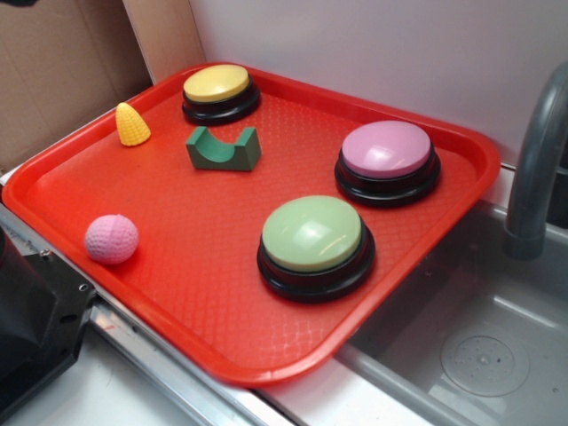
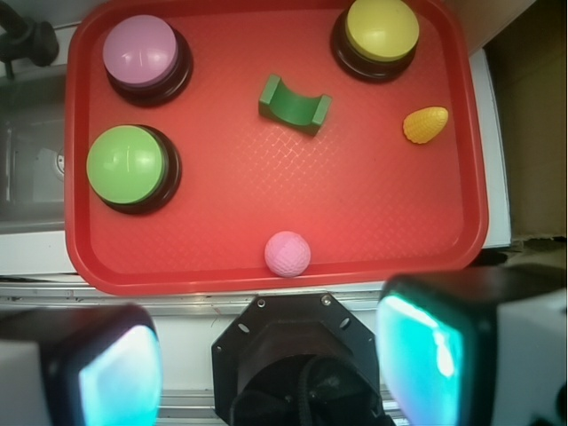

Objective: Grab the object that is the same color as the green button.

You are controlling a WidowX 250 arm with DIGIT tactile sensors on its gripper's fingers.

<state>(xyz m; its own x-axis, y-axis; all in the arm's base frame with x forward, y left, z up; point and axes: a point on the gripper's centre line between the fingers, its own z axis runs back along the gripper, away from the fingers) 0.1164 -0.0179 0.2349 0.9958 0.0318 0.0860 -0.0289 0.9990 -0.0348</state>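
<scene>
Gripper (image 2: 266, 355) wide open, holding nothing, high above the near edge of the red tray (image 2: 266, 200). Green block (image 2: 294, 103), notch up, sits on the tray between the yellow button (image 2: 382, 31) and pink button (image 2: 142, 53), apart from both. Green button (image 2: 129, 164) by the pink one. Yellow cone (image 2: 426, 124) and pink ball (image 2: 287, 254) lie separately.

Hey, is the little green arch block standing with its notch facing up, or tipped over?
Notch up. The green block sits flat on the red tray, its curved cutout open upward in both views.
</scene>
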